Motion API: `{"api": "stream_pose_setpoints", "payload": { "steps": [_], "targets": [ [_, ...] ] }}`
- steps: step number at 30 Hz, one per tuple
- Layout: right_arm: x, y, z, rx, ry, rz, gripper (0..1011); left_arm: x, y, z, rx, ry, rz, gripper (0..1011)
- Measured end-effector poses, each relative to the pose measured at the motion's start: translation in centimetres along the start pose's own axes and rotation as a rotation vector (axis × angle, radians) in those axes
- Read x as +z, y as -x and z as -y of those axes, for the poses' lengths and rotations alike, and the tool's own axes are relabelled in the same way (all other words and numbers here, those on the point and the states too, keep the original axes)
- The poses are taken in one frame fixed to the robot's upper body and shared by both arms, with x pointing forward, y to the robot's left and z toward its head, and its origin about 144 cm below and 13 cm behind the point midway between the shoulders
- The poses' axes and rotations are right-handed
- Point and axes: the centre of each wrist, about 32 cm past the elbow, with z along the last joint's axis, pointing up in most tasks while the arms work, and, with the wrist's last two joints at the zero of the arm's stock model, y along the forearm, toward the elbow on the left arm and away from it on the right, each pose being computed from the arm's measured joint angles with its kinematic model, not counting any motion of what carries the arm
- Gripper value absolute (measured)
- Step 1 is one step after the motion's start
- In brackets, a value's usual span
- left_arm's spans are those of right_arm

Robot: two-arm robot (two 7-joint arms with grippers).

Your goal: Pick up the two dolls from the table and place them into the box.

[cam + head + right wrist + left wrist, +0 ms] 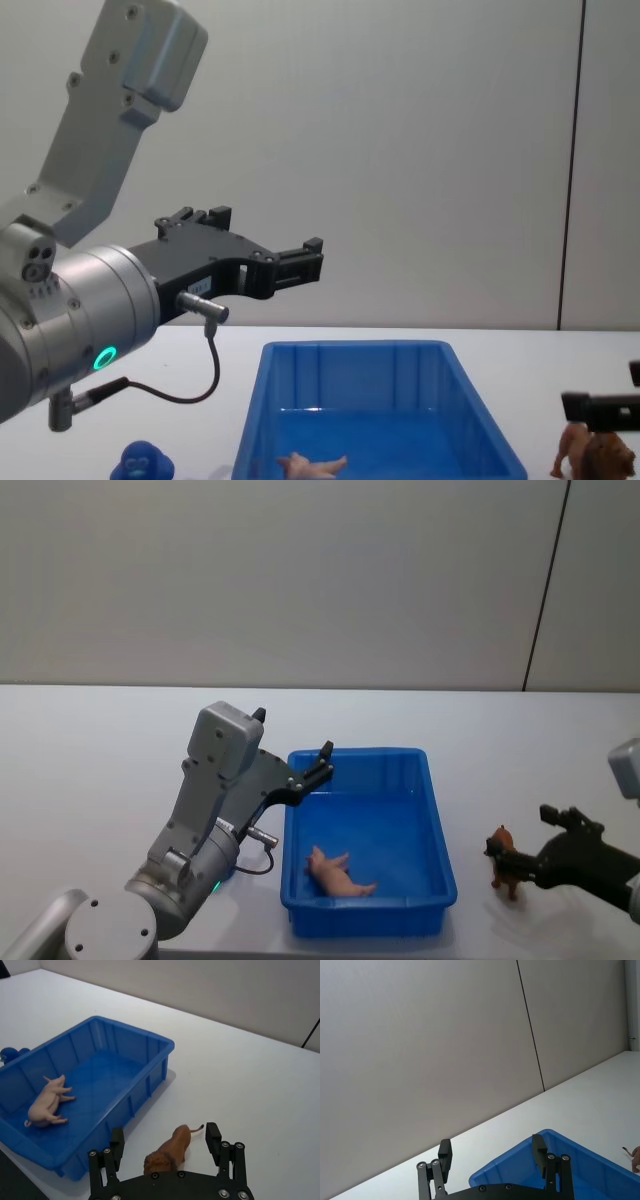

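The brown lion doll (168, 1152) stands on the white table (250, 1070) just right of the blue box (131, 1091). My right gripper (165, 1131) is open, one finger on each side of the lion and neither touching it. The head view shows that lion (504, 863) at my right gripper (526, 846). The blue doll (143, 465) sits on the table left of the box (350, 362), and its edge (9, 1053) shows beyond the far rim. My left gripper (295, 738) hangs open and empty above the box's left rim (290, 810).
A pink pig figurine (338, 875) lies on its side inside the box. A grey wall with a dark vertical seam (545, 590) stands behind the table. Bare tabletop (90, 760) stretches behind the box.
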Motion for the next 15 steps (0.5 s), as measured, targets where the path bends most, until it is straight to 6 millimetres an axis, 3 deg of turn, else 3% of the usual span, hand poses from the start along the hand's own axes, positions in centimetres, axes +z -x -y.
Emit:
{"api": "stream_pose_setpoints", "payload": {
  "steps": [15],
  "targets": [
    [-1.5, 0.1, -0.2, 0.009, 0.081, -0.009, 1001, 0.0, 0.0, 0.0, 0.0, 0.0, 0.0, 1001]
  ]
}}
